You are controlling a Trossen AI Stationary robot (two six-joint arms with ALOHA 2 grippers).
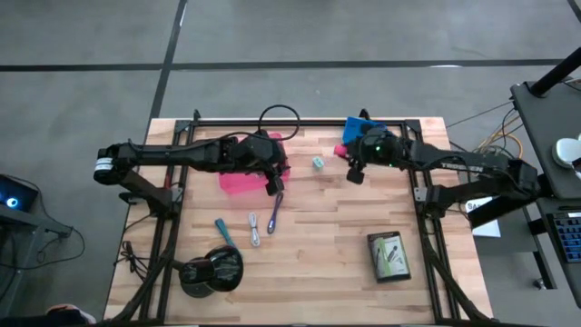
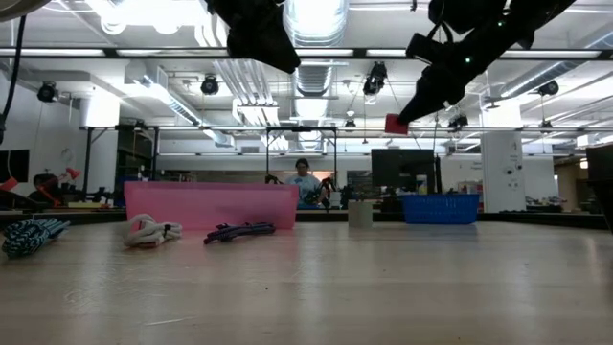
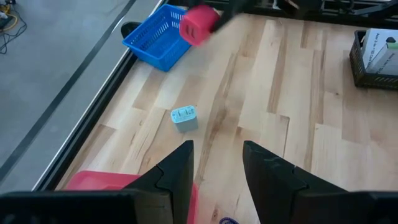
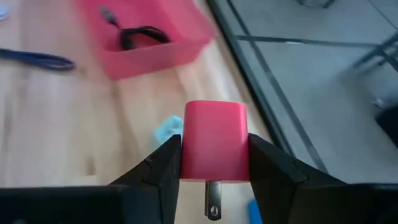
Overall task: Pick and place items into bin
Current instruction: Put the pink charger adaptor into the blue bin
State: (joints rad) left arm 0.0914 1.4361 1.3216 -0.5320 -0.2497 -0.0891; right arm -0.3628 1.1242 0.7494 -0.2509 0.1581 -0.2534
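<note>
pink cube: a pink cube [image 4: 214, 140] with rounded edges and metal plug prongs under it, pinched between the fingers [image 4: 155, 168] of the right gripper [image 4: 214, 163]; in the low view it hangs in the air above the tabletop [image 2: 383, 287].
right gripper: in the high view the right gripper [image 1: 352, 165] sits toward 12 o'clock on the tabletop, just at 7 o'clock of the blue basket [image 1: 361, 128]; closed onto the pink cube.
left gripper: the left gripper [image 3: 216, 163] has its fingers spread with nothing between them; in the high view it hovers at the 3 o'clock edge of the pink bin [image 1: 238, 178].
pale teal cube: a small pale teal cube [image 1: 319, 163] with slots on one face, lying on bare wood between the two grippers, apart from both.
pink bin: shallow and rectangular; the right wrist view shows a black cable [image 4: 138, 35] lying inside it.
purple cord: a purple cord [image 1: 275, 212] lies at 5 o'clock of the pink bin, stretched in a thin line.
grey cord: a pale bundled grey cord [image 1: 253, 228] just beside the purple one, on its 9 o'clock side.
teal cord: a bundled teal cord [image 1: 223, 231] lies slanted at 6 o'clock of the bin.
black round object: a black round object [image 1: 211, 269] near the 6 o'clock edge of the tabletop.
black tray: a black tray [image 1: 388, 257] holding a green packet [image 1: 391, 253], at 5 o'clock on the tabletop.
</note>
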